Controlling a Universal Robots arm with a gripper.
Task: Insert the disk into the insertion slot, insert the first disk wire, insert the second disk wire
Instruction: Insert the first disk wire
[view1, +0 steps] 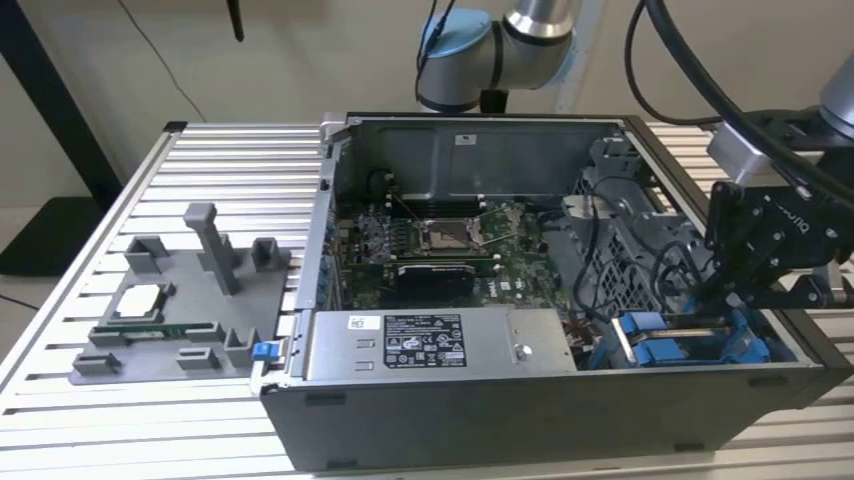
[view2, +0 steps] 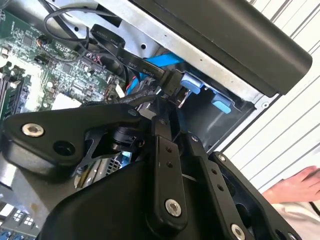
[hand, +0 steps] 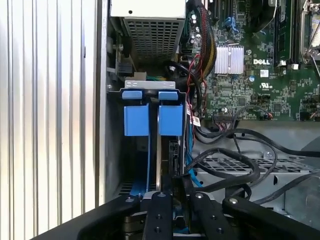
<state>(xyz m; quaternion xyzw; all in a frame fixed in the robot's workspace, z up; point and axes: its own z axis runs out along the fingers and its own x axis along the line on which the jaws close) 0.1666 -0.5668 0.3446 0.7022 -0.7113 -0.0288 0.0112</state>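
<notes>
Blue-framed disk (hand: 170, 119), seated on edge in the grey metal insertion slot (hand: 113, 150), blue end tab showing

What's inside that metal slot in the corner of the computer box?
Two blue carrier tabs sit side by side in the insertion slot, with black cables beside them. The gripper covers whatever lies deeper.

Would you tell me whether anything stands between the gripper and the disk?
A black cable connector does. In the first wrist view the gripper is close to the disk, which sits in the slot. The other black cables loop off beside it, not across the gap.
</notes>
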